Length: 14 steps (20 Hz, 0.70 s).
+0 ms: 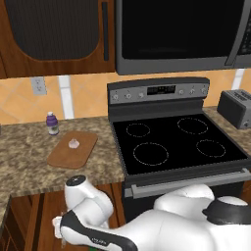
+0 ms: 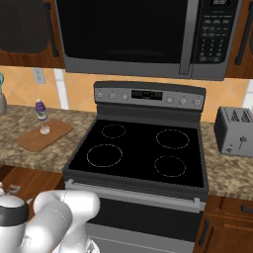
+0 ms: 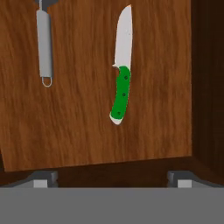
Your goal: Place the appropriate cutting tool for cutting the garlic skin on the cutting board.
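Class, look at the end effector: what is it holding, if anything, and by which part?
Nothing. The end effector is open above the green-handled knife, which lies untouched on the wood.

The arm point(image 1: 162, 225) is glossy white, built of rounded, bulbous segments joined by dark grey bands, with a grey-topped cap at one joint.

**Hidden and cut-off items**

The grey utensil point(image 3: 43, 43) is cut off by the top edge of the hand view, so its head cannot be seen. The toaster point(image 1: 237, 108) is clipped by the right edge of the left base view. The garlic point(image 1: 74, 143) on the cutting board point(image 1: 73, 150) is rendered too small for surface detail to be made out. The label on the small bottle point(image 1: 52, 123) cannot be read.
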Tool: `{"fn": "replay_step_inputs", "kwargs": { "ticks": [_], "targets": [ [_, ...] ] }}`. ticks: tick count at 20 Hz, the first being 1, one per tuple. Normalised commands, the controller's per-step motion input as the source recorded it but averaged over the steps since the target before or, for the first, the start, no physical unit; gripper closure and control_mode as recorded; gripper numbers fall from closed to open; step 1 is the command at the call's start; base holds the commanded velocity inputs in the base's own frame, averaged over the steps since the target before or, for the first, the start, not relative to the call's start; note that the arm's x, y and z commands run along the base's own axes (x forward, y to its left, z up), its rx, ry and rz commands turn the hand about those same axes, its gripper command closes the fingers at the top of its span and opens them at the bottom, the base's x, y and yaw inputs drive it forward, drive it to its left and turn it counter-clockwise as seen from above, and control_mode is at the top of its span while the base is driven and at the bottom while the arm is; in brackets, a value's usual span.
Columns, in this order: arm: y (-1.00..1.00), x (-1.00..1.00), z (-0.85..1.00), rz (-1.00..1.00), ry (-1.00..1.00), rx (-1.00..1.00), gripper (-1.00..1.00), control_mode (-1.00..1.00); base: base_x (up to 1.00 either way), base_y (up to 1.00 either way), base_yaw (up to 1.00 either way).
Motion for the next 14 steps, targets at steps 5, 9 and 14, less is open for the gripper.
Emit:
{"fn": "replay_step_inputs", "kwargs": {
  "ticks": [5, 9, 14],
  "targets": [
    [-0.02, 0.03, -0.29, -0.03, 0.00, 0.00, -1.00, -1.00, 0.00, 0.00, 0.00],
    [-0.13, 0.01, -0.40, -0.05, 0.00, 0.00, -1.00, -1.00, 0.00, 0.00, 0.00],
    [-0.08, 0.12, -0.40, -0.05, 0.01, 0.00, -1.00, -1.00, 0.00, 0.00, 0.00]
  ]
}}
